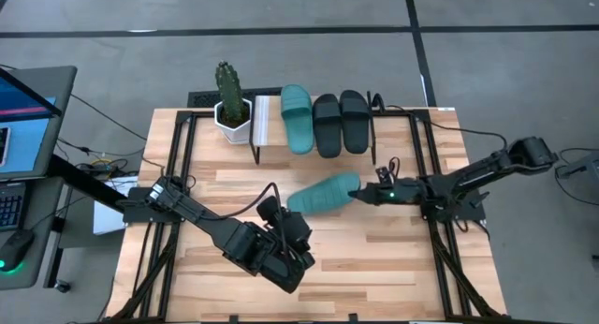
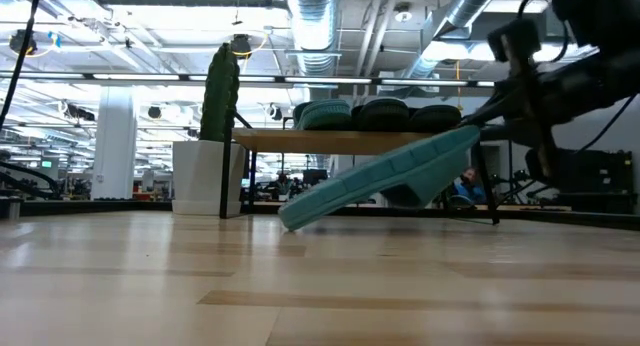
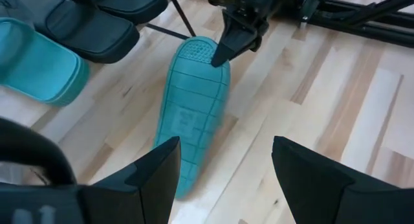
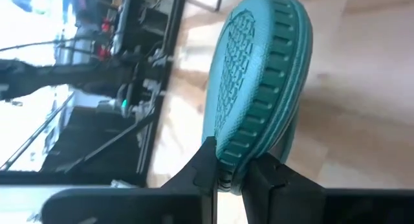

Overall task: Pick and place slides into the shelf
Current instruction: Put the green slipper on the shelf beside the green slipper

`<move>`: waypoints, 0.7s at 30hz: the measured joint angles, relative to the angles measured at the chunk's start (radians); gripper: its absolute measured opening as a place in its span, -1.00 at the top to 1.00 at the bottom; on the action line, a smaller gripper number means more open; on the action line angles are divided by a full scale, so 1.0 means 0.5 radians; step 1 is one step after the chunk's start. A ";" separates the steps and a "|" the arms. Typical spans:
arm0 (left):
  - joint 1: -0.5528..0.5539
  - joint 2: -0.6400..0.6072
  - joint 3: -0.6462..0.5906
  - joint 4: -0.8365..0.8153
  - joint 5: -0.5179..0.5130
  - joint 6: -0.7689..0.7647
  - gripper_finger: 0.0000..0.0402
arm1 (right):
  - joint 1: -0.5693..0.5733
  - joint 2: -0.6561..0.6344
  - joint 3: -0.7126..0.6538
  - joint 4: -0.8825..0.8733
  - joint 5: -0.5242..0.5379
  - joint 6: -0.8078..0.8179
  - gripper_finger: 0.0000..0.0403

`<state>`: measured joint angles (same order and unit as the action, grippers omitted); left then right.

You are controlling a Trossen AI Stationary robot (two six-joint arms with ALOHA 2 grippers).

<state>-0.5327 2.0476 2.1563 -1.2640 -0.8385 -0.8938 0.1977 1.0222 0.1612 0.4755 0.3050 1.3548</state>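
Right end effector (image 4: 234,167) pinches teal slide (image 1: 323,192) toe; strap hidden underneath

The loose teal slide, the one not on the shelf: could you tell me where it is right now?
In the high view the loose teal slide lies mid-table, just in front of the shelf, pinched at one end by the right gripper and tilted up.

No legible text, label, brand, number or sign anywhere in view.

Grey concrete floor (image 1: 505,71) with dark seam lines. Exposed silver ducts (image 2: 330,26) overhead, strip lighting. Desk with laptop (image 1: 23,118) beside light-wood table (image 1: 374,277).
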 joint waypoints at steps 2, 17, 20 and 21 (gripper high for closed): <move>0.000 0.000 0.001 0.016 0.016 -0.001 -0.15 | 0.068 -0.025 0.000 -0.002 0.014 0.013 0.85; -0.002 -0.001 0.001 0.075 0.058 0.012 -0.15 | 0.500 -0.282 0.006 -0.151 0.443 -0.495 0.85; -0.002 -0.001 0.001 0.074 0.058 0.019 -0.15 | 0.538 -0.369 0.061 -0.215 0.491 -0.840 0.85; -0.002 -0.001 0.001 0.074 0.058 0.019 -0.15 | 0.548 -0.396 0.087 -0.233 0.491 -0.986 0.85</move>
<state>-0.5335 2.0472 2.1567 -1.2270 -0.8097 -0.8845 0.4715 0.8240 0.2048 0.3590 0.5503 0.8619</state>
